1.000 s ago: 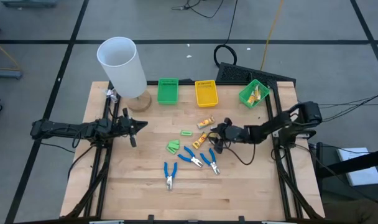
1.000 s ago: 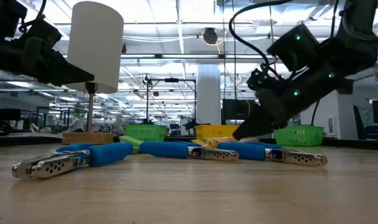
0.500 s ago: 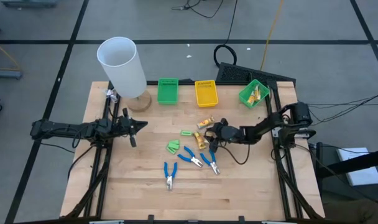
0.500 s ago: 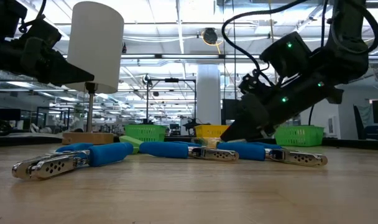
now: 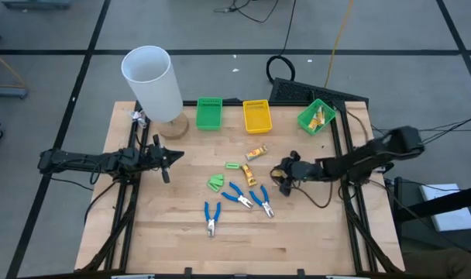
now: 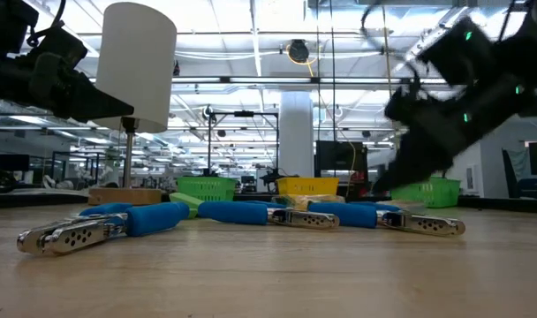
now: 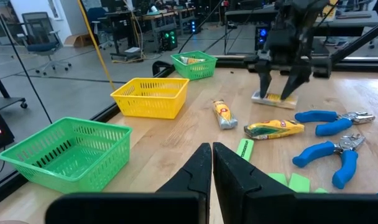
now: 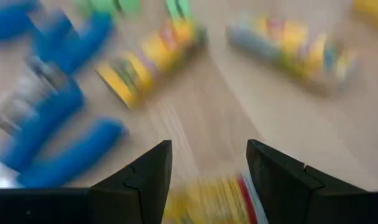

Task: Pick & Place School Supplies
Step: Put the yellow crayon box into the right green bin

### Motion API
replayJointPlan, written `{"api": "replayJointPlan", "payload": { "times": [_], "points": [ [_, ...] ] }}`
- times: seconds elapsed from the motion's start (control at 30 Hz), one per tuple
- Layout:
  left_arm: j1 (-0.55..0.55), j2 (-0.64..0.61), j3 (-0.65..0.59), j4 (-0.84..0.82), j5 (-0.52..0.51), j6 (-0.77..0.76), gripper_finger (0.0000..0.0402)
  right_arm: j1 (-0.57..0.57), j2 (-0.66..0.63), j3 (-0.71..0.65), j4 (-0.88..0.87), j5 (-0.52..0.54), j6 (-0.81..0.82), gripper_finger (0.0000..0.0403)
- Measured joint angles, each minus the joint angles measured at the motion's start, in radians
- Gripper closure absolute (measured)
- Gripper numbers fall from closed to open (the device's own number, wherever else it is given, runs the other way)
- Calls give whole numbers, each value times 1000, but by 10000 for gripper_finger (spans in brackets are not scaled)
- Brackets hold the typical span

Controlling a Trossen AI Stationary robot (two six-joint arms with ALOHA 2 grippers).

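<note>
Two yellow-orange sticks (image 5: pixel 256 153) (image 5: pixel 249 172), four light-green pieces (image 5: pixel 215 183) (image 5: pixel 232 165) and three blue-handled pliers (image 5: pixel 211 217) (image 5: pixel 239 194) (image 5: pixel 263 201) lie flat mid-table. A third yellow stick (image 7: pixel 273 98) lies on the table right of them, under my right gripper (image 5: pixel 284 173). That gripper is open and slants down from the right, a fingertip standing at each side of the stick's middle. My left gripper (image 5: pixel 167 159) waits shut above the table's left side. My right gripper stands open over the yellow stick (image 8: pixel 207 200), which lies flat on the table and runs from one finger toward the other. I cannot tell whether the fingertips (image 7: pixel 263 87) touch it.
Along the far edge stand a green bin (image 5: pixel 209 113), a yellow bin (image 5: pixel 256 116) and a tilted green bin (image 5: pixel 316 116) holding yellow items. A tall white cylinder (image 5: pixel 152 81) on a wooden base stands at the far left. Bare wood lies toward the near edge.
My right gripper first reached left toward the sticks, then drew back toward the table's right edge, ending farther right than a second ago. A yellow stick now lies beneath it, apart from the other two.
</note>
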Motion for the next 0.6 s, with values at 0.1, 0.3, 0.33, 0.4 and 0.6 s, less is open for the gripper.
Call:
{"api": "replayJointPlan", "payload": {
  "times": [0.1, 0.3, 0.33, 0.4, 0.6],
  "points": [
    [0, 0, 0, 0, 0, 0, 380, 24, -96, 6, 28, 0, 36, 204],
    [0, 0, 0, 0, 0, 0, 380, 66, -143, 6, 24, -120, 141, 204],
    [0, 0, 0, 0, 0, 0, 380, 75, -133, 6, 10, -119, 162, 204],
    [0, 0, 0, 0, 0, 0, 380, 90, -115, 5, -23, -120, 204, 204],
    [0, 0, 0, 0, 0, 0, 380, 112, -109, 5, -128, -221, 286, 204]
  ]
}}
